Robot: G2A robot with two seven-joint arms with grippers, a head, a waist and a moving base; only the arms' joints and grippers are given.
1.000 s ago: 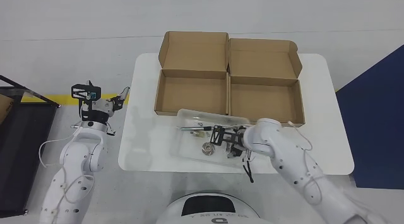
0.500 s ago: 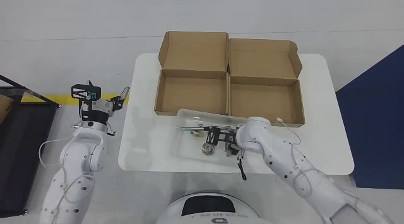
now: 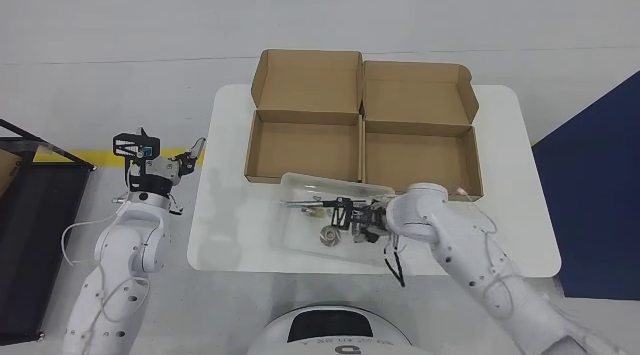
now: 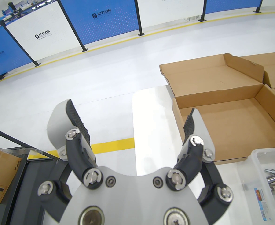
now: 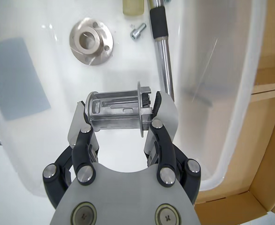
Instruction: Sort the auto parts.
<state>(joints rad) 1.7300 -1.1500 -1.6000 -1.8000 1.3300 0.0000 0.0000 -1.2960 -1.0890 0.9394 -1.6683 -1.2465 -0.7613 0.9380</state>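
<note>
Right gripper (image 5: 119, 105) clamped on metal cylinder (image 5: 115, 115) in clear bin (image 5: 245, 71), beside flange (image 5: 91, 40), rod (image 5: 163, 54), 2 bolts (image 5: 137, 31). Left gripper (image 4: 130, 108) wide apart, holding nothing, off table (image 3: 240, 225) left edge.

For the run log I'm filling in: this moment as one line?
right claw: shut on metal cylinder, in clear bin | left claw: open, beside table

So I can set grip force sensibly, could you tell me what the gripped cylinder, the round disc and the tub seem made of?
The cylinder looks like cast metal: matt silver-grey, with moulded slots. The disc seems machined metal: brushed sheen, drilled holes. The tub is probably plastic: cloudy-clear, with a label showing hazily through its wall.
</note>
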